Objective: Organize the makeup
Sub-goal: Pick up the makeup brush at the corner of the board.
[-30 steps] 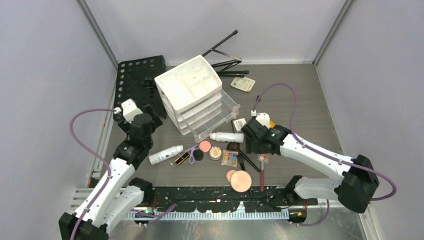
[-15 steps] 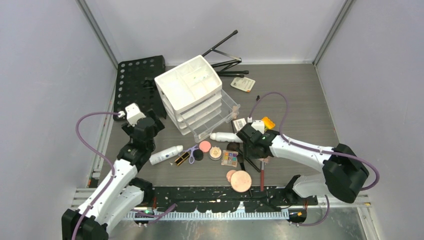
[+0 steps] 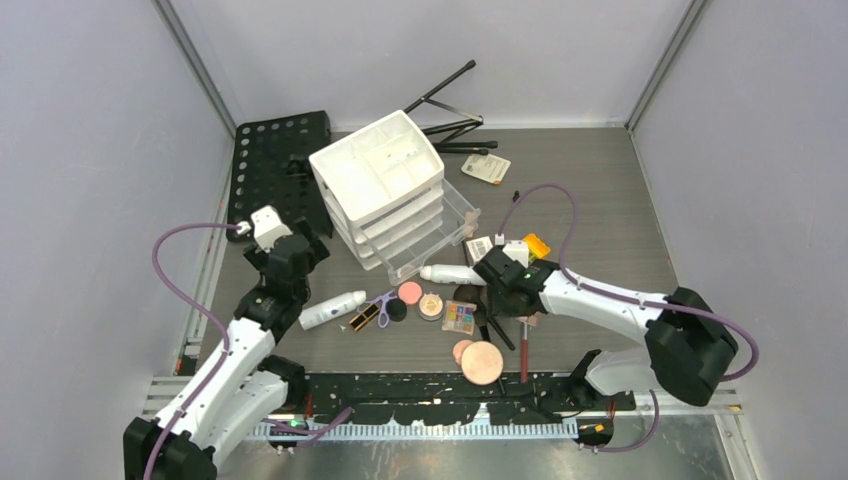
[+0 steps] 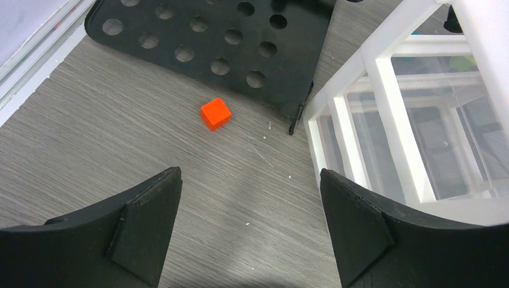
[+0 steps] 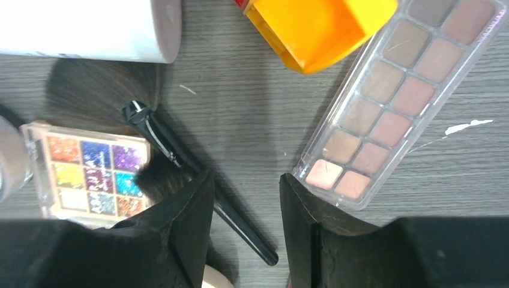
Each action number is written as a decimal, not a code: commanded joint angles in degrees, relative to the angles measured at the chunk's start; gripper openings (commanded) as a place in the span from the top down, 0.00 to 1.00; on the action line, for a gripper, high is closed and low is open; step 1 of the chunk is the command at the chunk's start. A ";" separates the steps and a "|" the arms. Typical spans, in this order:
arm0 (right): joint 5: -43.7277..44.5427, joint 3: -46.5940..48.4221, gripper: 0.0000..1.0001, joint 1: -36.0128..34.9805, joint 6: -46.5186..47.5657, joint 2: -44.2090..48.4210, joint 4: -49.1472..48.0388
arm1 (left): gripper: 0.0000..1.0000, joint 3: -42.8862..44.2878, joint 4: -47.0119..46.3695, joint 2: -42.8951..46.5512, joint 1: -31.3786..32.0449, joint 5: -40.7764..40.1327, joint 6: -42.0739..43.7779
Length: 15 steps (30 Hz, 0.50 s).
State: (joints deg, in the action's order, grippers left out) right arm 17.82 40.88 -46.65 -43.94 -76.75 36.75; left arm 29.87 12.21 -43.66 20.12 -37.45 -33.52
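Observation:
The makeup lies in front of the white drawer organizer (image 3: 385, 190): two white bottles (image 3: 331, 309) (image 3: 452, 273), a black-gold lipstick (image 3: 364, 319), a pink compact (image 3: 409, 292), a multicolour palette (image 3: 460, 317), peach compacts (image 3: 481, 361) and black brushes (image 3: 497, 328). My right gripper (image 5: 245, 180) is open, low over the table, its jaws either side of a black brush handle (image 5: 240, 222). The multicolour palette (image 5: 87, 174) is on its left and a nude palette (image 5: 399, 90) on its right. My left gripper (image 4: 251, 180) is open and empty over bare table beside the organizer (image 4: 384, 120).
An orange block (image 5: 318, 27) and a white bottle (image 5: 90, 27) lie just ahead of the right gripper. A small red cube (image 4: 215, 113) sits by a black perforated plate (image 4: 210, 42). A black folded stand (image 3: 445, 110) and a card (image 3: 486, 167) lie at the back.
My right gripper moved down, beside the orange block and over the brushes. My left gripper shifted slightly down. Little moved in the last half second.

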 commanded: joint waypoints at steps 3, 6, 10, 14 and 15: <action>-1.55 1.57 0.51 0.16 0.72 6.69 1.59 | 0.13 2.39 -3.60 -0.55 -0.17 -0.44 0.73; -3.29 1.69 0.51 0.16 0.96 7.00 2.22 | 0.13 2.40 -3.52 -0.44 -0.17 -0.51 0.74; -3.99 1.45 0.51 0.16 0.70 5.73 2.49 | 0.13 2.39 -3.66 -0.63 -0.17 -0.40 0.95; -5.18 1.19 0.54 0.00 0.70 4.26 2.10 | 0.13 2.56 -3.78 -1.03 -0.17 -0.27 1.06; -5.59 1.11 0.54 -0.15 0.68 4.35 1.89 | 0.13 2.61 -3.83 -1.07 -0.17 -0.27 1.11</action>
State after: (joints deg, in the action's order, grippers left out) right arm 13.67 40.93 -46.65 -43.48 -71.79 38.98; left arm 29.87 12.16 -44.47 20.12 -37.23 -32.58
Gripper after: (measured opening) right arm 0.469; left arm 0.872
